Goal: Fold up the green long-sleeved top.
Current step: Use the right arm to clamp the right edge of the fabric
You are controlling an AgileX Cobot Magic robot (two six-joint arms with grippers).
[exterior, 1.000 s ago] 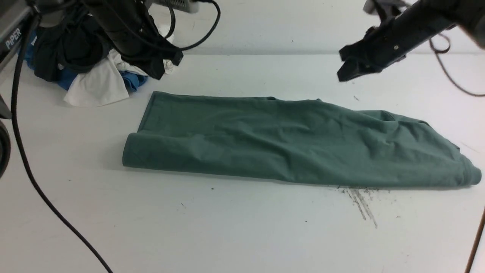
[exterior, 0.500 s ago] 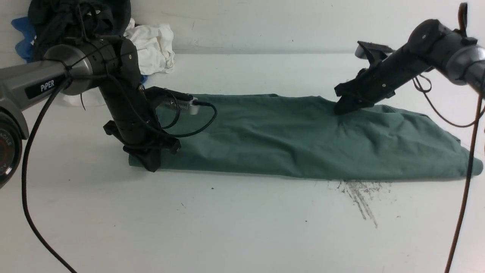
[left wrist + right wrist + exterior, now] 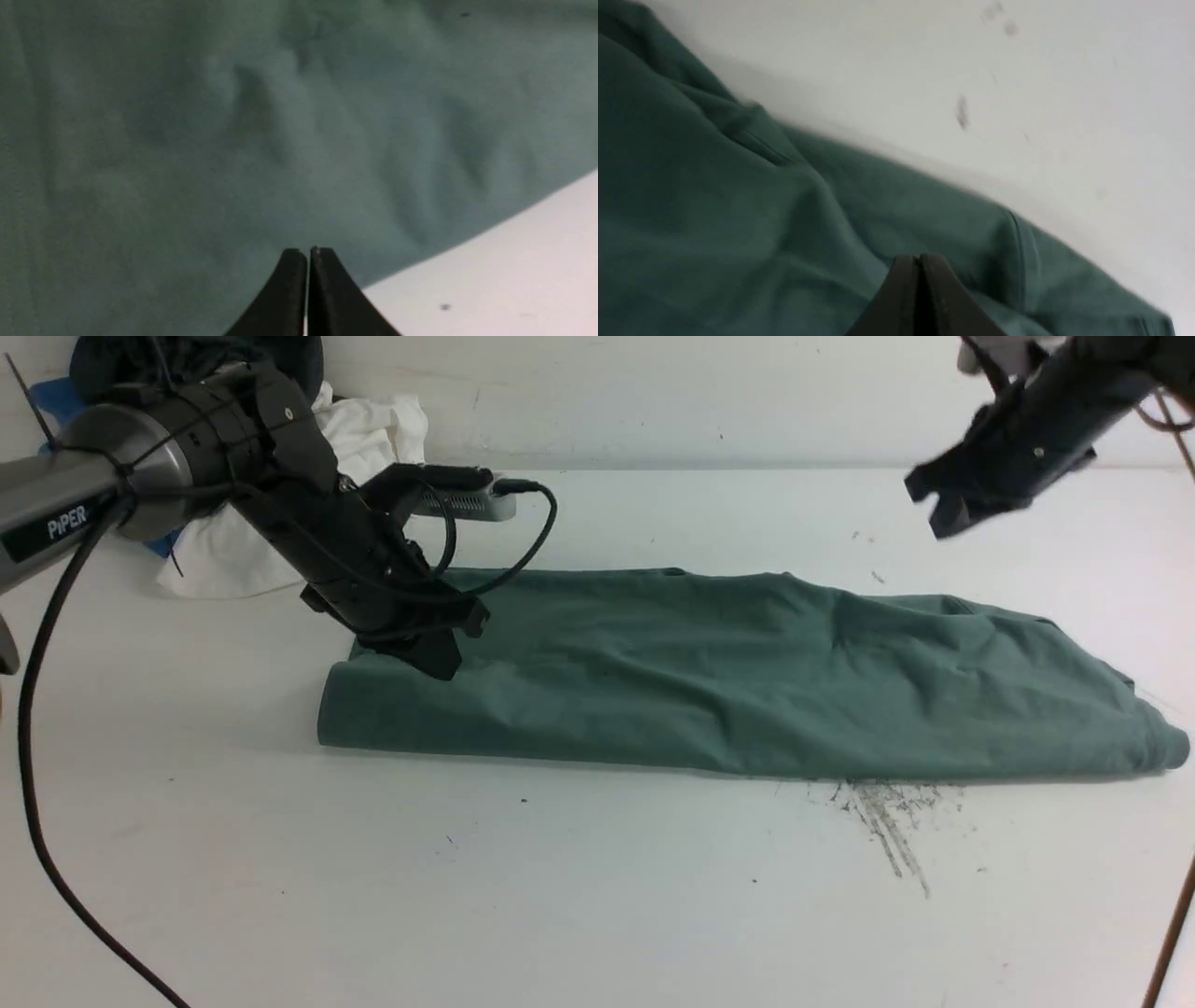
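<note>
A green top (image 3: 747,681) lies flat on a white table (image 3: 560,896), folded into one long band that runs from left of centre almost to the right edge. The left gripper (image 3: 439,661) points down at the band's left end, its tip at or just above the cloth. Its fingers are pressed together with nothing between them. The right gripper (image 3: 943,513) hangs in the air above the table, past the far edge of the top near its right part, and is also closed and empty. A pile of clothes (image 3: 373,439) sits at the back left corner. Dark scuffs (image 3: 887,826) mark the table just in front of the top.
</note>
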